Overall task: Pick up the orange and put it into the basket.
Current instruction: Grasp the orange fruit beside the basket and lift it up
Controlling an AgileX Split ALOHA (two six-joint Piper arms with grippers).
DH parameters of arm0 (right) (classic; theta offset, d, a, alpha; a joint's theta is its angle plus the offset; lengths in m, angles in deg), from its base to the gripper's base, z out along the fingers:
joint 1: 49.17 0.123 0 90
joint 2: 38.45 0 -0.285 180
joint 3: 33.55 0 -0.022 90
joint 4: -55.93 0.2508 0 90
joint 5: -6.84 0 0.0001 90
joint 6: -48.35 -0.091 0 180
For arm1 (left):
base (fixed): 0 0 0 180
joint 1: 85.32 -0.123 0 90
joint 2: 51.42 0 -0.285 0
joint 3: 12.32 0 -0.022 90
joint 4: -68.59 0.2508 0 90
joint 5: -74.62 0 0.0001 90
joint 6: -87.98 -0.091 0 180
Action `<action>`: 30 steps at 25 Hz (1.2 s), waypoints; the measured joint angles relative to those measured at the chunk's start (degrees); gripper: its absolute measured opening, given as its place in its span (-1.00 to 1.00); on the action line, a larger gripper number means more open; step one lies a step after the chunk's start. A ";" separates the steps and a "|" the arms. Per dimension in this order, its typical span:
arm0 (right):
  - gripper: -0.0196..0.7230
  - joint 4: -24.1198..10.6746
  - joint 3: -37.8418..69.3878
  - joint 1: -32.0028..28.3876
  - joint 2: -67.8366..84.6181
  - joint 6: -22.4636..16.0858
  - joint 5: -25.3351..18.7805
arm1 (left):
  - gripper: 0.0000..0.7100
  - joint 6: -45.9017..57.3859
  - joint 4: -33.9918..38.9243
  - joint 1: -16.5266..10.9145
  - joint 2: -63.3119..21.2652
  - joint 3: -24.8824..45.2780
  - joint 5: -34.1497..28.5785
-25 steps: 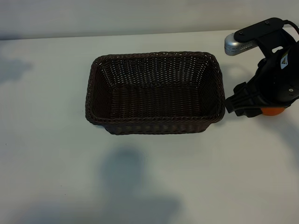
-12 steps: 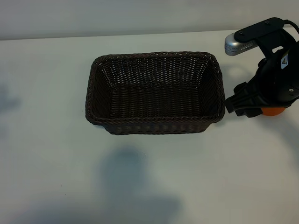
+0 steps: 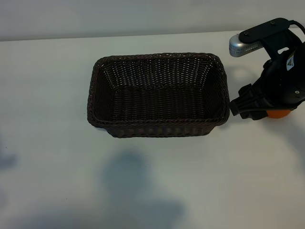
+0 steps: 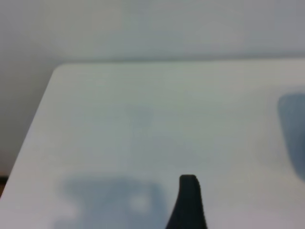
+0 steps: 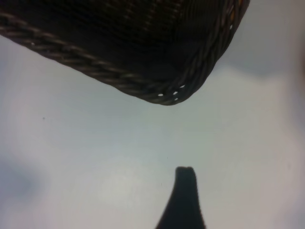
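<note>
Exterior view: right gripper (image 3: 248, 109) just beside wicker basket (image 3: 157, 94), orange (image 3: 279, 113) peeking beneath its body, not gripped, jaws wide. Right wrist view shows only the basket corner.

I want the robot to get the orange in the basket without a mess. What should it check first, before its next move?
1. Basket has room inside: ok, nothing lies in it.
2. Orange is found: ok, beside the basket, mostly hidden under the right arm.
3. Right gripper is around the orange: cannot tell, the arm covers it.
4. Orange is lifted off the table: not yet.
5. Way over the basket rim is free: ok, nothing stands between.
6. Left arm is out of the way: ok, not seen near the basket.
</note>
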 joint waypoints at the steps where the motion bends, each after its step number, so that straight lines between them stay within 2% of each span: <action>1: 0.62 0.00 0.00 0.00 0.00 0.00 0.00 | 0.67 0.02 0.12 0.00 -0.21 1.88 0.42; 7: 0.62 -0.33 0.00 0.00 0.00 0.00 0.00 | 0.67 2.35 0.05 0.00 -3.72 10.31 4.29; 14: 0.61 -0.28 0.00 0.00 0.00 0.00 0.40 | 0.67 3.26 -0.18 0.00 -8.09 16.51 6.42; 21: 0.60 -0.28 0.00 0.00 0.00 0.00 1.54 | 0.67 3.28 0.33 1.12 -14.54 16.71 6.28; 26: 0.60 -0.40 0.00 0.00 0.00 0.00 1.72 | 0.67 3.15 1.74 1.21 -20.57 16.71 1.66; 30: 0.60 -0.80 0.00 0.00 0.00 0.00 2.15 | 0.67 3.21 2.06 1.21 -23.00 16.83 0.51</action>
